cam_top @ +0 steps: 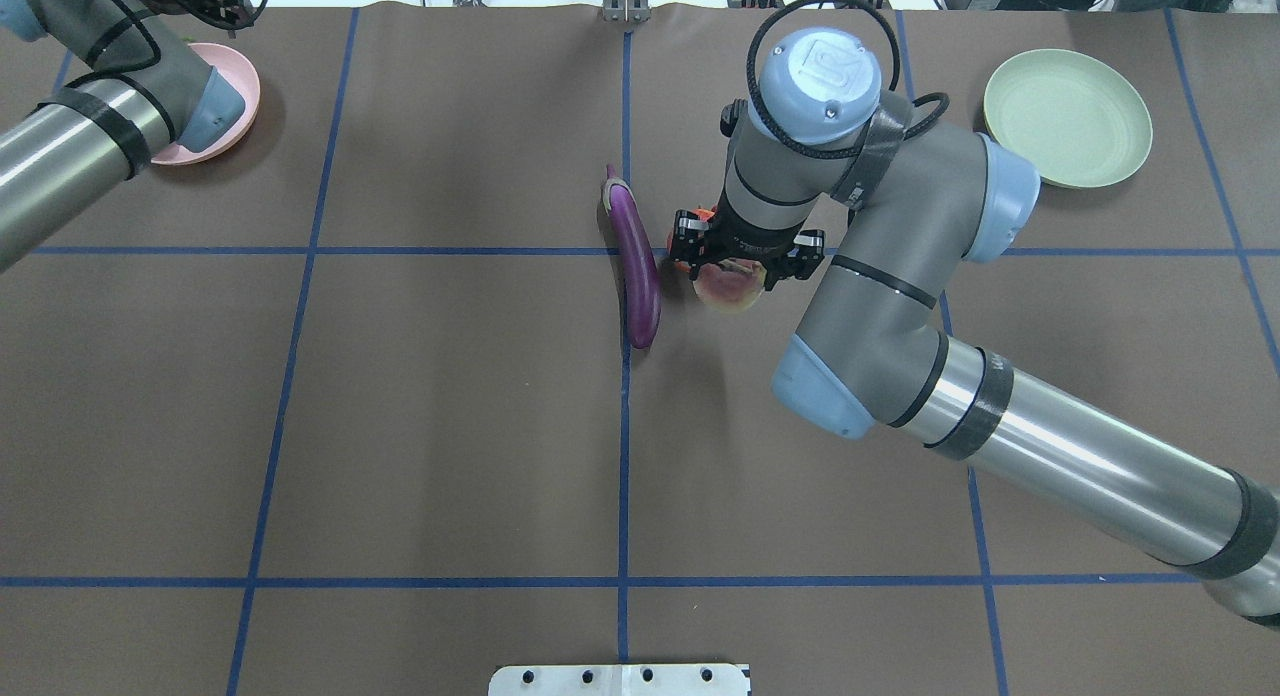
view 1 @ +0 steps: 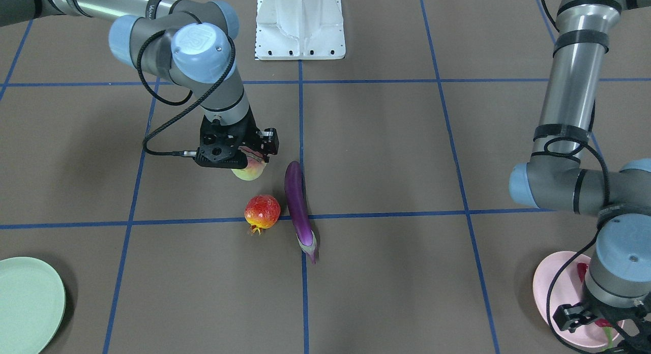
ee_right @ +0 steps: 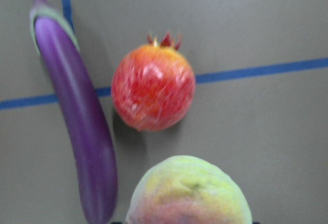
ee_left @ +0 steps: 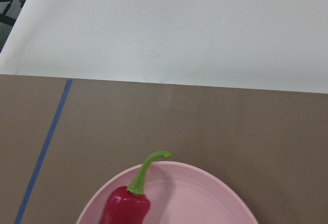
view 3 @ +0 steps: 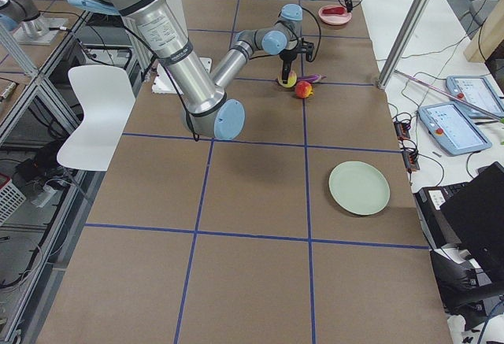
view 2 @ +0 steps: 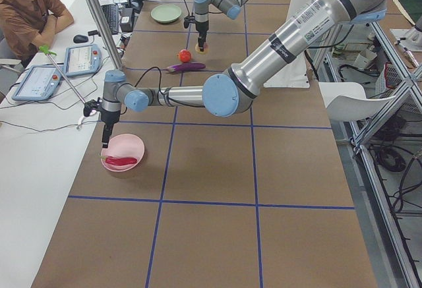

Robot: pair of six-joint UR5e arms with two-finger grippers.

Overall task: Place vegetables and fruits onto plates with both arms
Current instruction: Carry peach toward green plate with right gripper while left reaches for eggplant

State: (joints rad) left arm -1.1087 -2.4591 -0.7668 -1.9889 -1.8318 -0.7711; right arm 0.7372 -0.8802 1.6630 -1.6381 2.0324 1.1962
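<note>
Claw (view 1: pixel 252 159) astride peach (view 1: pixel 248 173); pomegranate (view 1: pixel 262 211) near-hidden overhead

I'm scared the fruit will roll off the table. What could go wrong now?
1. The round peach is held in the air close to the pomegranate and the eggplant. The right gripper might bump them as it lifts the peach, and the pomegranate could roll.
2. If the jaws hold it loosely, the peach might slip out on the long way to the green plate.
</note>
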